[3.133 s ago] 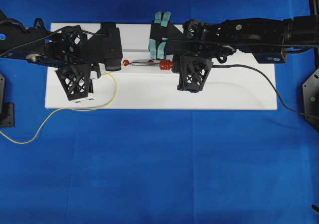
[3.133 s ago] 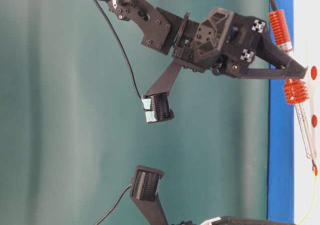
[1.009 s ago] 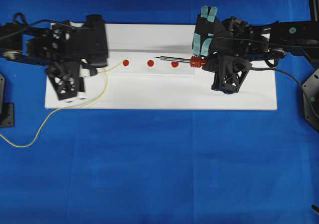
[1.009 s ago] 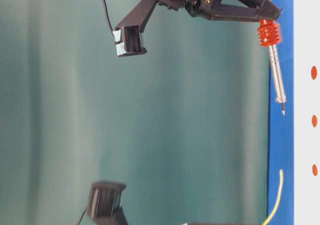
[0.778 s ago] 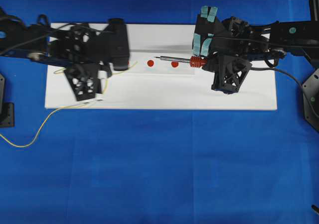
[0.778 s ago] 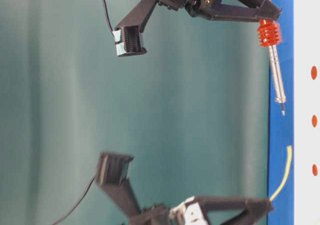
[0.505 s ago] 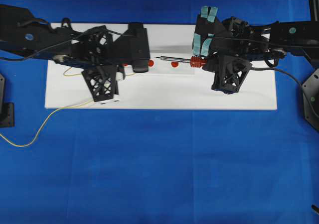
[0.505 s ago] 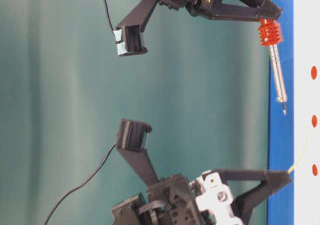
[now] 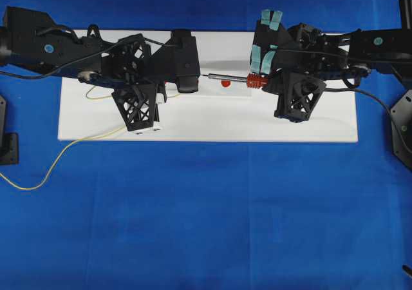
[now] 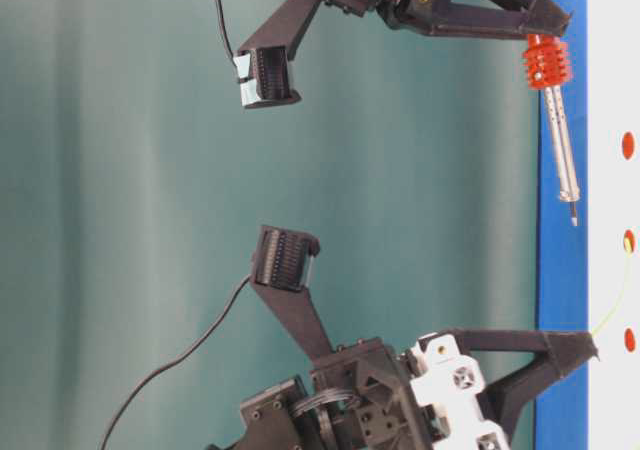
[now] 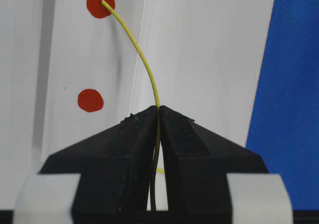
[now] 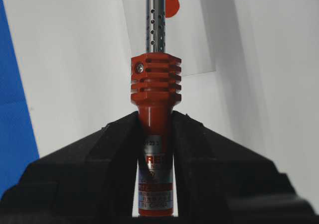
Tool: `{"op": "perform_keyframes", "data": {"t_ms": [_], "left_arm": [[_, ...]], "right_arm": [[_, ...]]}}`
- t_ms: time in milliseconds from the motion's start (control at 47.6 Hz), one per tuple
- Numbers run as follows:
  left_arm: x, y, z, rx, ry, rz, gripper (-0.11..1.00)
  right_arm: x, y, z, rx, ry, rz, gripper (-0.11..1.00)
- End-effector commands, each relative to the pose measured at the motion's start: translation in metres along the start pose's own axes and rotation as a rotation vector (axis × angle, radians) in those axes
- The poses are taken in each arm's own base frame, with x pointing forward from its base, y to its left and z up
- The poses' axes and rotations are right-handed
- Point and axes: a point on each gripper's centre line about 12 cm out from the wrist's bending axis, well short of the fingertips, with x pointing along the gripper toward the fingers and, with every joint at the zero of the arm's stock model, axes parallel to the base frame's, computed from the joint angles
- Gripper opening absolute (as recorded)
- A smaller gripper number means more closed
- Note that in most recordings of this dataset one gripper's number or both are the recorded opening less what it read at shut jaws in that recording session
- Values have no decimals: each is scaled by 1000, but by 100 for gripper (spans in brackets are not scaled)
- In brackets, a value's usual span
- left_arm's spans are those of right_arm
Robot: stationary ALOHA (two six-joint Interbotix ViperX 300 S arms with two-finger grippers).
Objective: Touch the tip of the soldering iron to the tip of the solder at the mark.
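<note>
White board (image 9: 212,125) on blue cloth (image 9: 206,212) carries red marks. Left gripper (image 11: 158,109), arm reaching level across the board, clamps the solder (image 11: 142,59), whose tip ahead of the jaws rests on a red mark (image 11: 99,4). Right gripper (image 12: 155,119) grasps the soldering iron (image 12: 155,84), shaft extending forward, tip apart from the solder.

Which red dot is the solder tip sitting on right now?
In the left wrist view, the solder ends on the farther red dot, at the top of that picture. The nearer red dot lies bare to the wire's left, untouched.
</note>
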Motion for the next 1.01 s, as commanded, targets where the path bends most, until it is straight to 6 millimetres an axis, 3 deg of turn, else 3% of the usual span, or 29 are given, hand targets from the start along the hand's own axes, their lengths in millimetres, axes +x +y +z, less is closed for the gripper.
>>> {"op": "perform_keyframes", "data": {"t_ms": [0, 988], "left_arm": [[-5, 1, 6, 0, -22, 1, 2], [-4, 1, 2, -2, -12, 1, 2]], "right_arm": [[-4, 0, 6, -2, -26, 3, 6], [21, 7, 12, -16, 25, 3, 6]]}}
